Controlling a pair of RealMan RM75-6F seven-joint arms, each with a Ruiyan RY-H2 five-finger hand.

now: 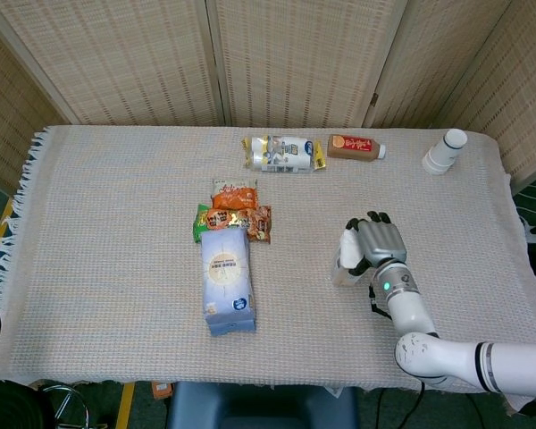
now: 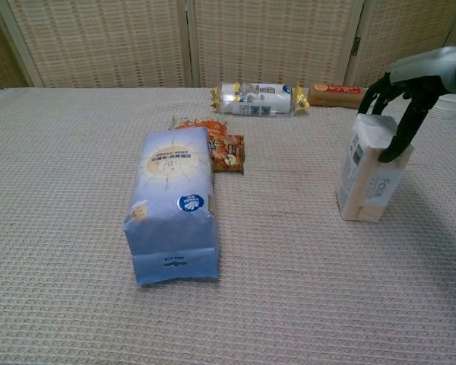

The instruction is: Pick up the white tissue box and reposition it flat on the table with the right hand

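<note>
I see my right hand (image 2: pixel 412 84) on top of the white tissue box (image 2: pixel 371 169). Its dark fingers (image 2: pixel 399 135) curl down over the top of the box, so the hand holds it there. The box stands tall on its end on the table (image 2: pixel 304 289), leaning a little. From the head view, the right hand (image 1: pixel 376 243) covers only the right part of the tissue box (image 1: pixel 346 262), and its white top and left side show.

Everything else I place from the tissue box. Well to its left lies a big blue bag (image 2: pixel 172 199), flat on the cloth. Just behind the blue bag are some orange snack packs (image 2: pixel 222 146), touching it. Far behind the tissue box, near the screen wall, lies a white packet with yellow ends (image 2: pixel 256 98). Beside that packet lies a brown bottle (image 2: pixel 337 95) on its side. In the head view, a white cup (image 1: pixel 444 151) stands behind the tissue box and to its right, near the table's far corner.

I can just see my left hand's dark fingers at the left edge of the head view.
</note>
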